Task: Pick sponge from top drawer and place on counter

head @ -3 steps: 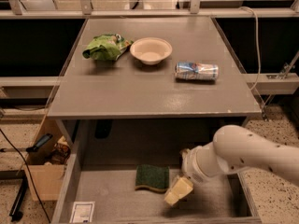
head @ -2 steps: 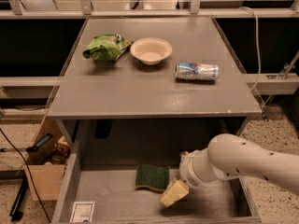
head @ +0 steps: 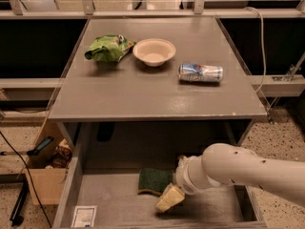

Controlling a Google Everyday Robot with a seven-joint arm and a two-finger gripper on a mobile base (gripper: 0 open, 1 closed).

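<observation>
The dark green sponge lies flat in the open top drawer, below the counter's front edge. A small white label sticker sits at the drawer's front left. My gripper reaches in from the right on a white arm. Its pale fingers hang just right of and in front of the sponge, at its near right corner. Whether they touch the sponge I cannot tell.
On the counter lie a bright green snack bag, a white bowl and a can on its side. A cardboard box with tools stands on the floor at the left. Cables run on the floor.
The arm has shifted left and lower into the drawer, bringing the gripper closer to the sponge's right edge. The sponge has not moved.
</observation>
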